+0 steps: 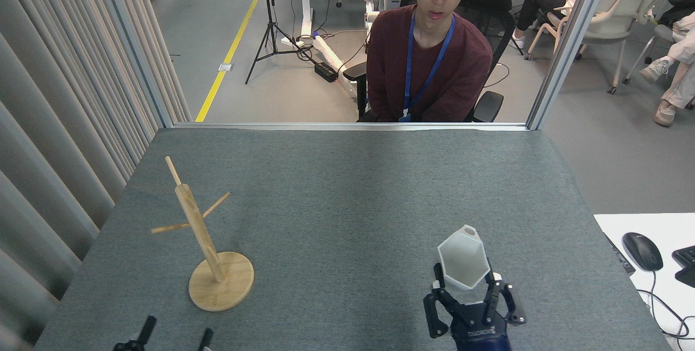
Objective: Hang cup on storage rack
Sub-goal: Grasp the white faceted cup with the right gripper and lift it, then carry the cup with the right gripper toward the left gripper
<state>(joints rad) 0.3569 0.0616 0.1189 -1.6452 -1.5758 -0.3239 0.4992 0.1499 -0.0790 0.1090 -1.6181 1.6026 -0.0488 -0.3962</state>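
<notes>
Fingers of the right gripper [466, 292] are clamping the cup [463, 259] by its lower walls, holding it off the table [347, 188] with the handle pointing away, likely so the pierced hole is facing a peg. Its hexagonal mouth is showing an empty white interior, while the storage rack [202, 231] is standing well apart to the left, its pegs bare. Only the left gripper [165, 340] tips are showing, spread apart and holding nothing

White faceted cup [462, 259], hexagonal mouth toward camera, right; bamboo storage rack [209, 245] upright, pegs bare, left
</notes>
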